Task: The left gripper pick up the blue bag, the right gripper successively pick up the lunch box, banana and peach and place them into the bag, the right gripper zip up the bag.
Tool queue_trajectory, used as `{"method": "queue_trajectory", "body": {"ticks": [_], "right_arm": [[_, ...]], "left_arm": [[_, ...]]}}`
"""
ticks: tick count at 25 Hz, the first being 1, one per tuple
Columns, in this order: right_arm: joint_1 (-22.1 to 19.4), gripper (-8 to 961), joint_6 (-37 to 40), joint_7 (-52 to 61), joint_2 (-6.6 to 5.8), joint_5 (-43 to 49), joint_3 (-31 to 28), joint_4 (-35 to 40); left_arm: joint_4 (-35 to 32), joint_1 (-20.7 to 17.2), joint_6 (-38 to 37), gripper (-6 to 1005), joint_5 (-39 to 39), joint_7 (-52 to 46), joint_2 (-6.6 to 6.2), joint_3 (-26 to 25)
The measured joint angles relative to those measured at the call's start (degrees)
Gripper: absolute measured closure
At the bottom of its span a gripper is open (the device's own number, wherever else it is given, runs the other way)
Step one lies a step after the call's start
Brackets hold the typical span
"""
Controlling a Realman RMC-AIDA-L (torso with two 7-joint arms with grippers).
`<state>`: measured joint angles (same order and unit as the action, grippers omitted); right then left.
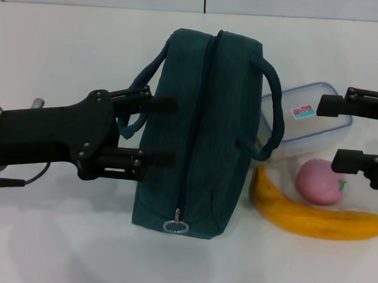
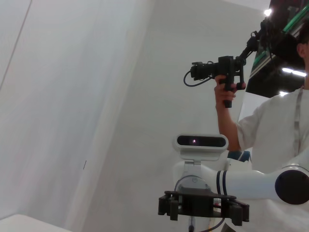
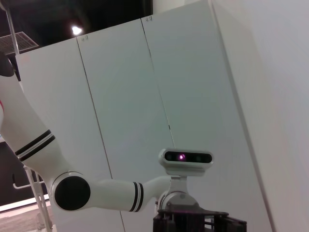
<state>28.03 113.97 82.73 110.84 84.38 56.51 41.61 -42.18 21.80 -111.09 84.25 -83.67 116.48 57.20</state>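
The blue bag [image 1: 206, 130] lies on the white table in the middle of the head view, its zipper on top and the silver ring pull [image 1: 176, 227] at the near end. My left gripper [image 1: 174, 131] is open at the bag's left side, with the left handle [image 1: 141, 90] looping by its fingers. My right gripper [image 1: 327, 134] is open at the right edge, above the lunch box [image 1: 302, 119] and the pink peach [image 1: 319, 181]. The banana [image 1: 319, 220] lies in front of the peach. The wrist views show none of these things.
The bag's right handle [image 1: 274, 108] droops over the lunch box's near corner. The white table [image 1: 54, 249] reaches to a wall at the back. In the left wrist view a person [image 2: 270, 130] holds up a black jointed control arm behind the robot's other arm.
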Motion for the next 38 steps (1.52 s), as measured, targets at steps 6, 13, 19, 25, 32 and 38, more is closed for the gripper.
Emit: {"method": "queue_trajectory", "body": {"ticks": [6,13,19,25,32,38], "right_arm": [[0.0,154,0.0,0.0,-0.02,0.0,0.1,0.0],[0.1,154,0.0,0.0,0.12,0.0,0.5,0.1],[0.1,154,0.0,-0.3,0.16,0.0,0.5,0.1],[-0.5,154,0.1,-2.2,0.14,0.0,0.1,-0.6],[-2.9,155,-0.3,-3.0,-0.5,0.0,-0.3,-0.8],[-4.7,155,-0.4,-4.4,-0.51,0.1,-1.4,-1.0]], "left_arm": [[0.0,0.3,0.0,107,0.2,0.0,0.07,0.0],[0.0,0.5,0.0,107,1.0,-0.2,0.21,0.0],[0.0,0.4,0.0,108,0.4,0.1,0.33,-0.6],[-3.0,2.6,2.8,109,-0.5,-7.9,0.37,-11.1],[-11.0,10.5,9.9,109,18.9,-38.5,-5.04,-12.6],[-15.0,14.7,8.5,110,28.3,-54.8,-4.52,-11.5]]}}
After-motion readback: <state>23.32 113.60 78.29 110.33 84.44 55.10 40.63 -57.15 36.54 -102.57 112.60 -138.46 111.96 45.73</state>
